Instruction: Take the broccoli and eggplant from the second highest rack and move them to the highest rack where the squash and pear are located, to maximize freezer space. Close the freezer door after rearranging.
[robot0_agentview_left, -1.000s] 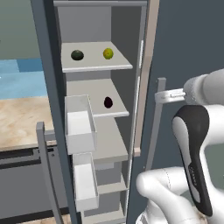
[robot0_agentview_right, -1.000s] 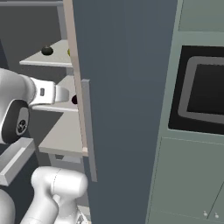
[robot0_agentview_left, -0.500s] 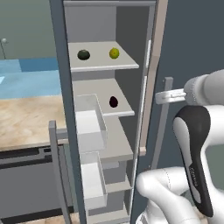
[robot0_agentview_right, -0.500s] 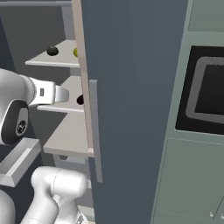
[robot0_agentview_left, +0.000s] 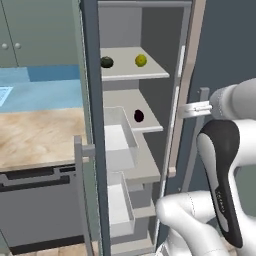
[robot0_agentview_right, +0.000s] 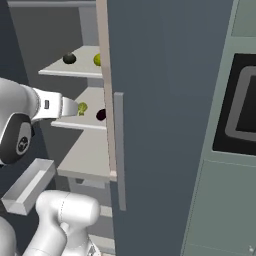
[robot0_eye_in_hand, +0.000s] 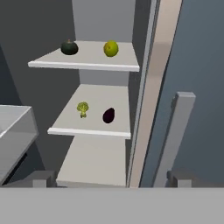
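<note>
On the highest rack (robot0_eye_in_hand: 87, 65) sit a dark green squash (robot0_eye_in_hand: 69, 47) and a yellow-green pear (robot0_eye_in_hand: 111, 48). One rack lower lie the small broccoli (robot0_eye_in_hand: 82, 108) and, to its right, the dark purple eggplant (robot0_eye_in_hand: 108, 115). My gripper (robot0_eye_in_hand: 111, 180) is open, fingertips wide apart, nothing between them, well short of both racks. In the right base view my gripper (robot0_agentview_right: 74, 107) points at the broccoli (robot0_agentview_right: 82, 107) and eggplant (robot0_agentview_right: 101, 114). The left base view shows the eggplant (robot0_agentview_left: 139, 116), squash (robot0_agentview_left: 106, 62) and pear (robot0_agentview_left: 141, 60); the white door bin hides the broccoli there.
The freezer door (robot0_agentview_right: 165, 100) stands open on the left; the long handle (robot0_eye_in_hand: 175, 131) close beside my hand is on the closed neighbouring door. A white bin (robot0_agentview_left: 120, 140) juts out at the left below the racks. A wooden counter (robot0_agentview_left: 40, 135) and a dark appliance (robot0_agentview_left: 40, 200) lie further left.
The whole picture has shifted: the base has driven, and the freezer now sits further right in the left base view. The food has not moved on its racks; the gripper stays open.
</note>
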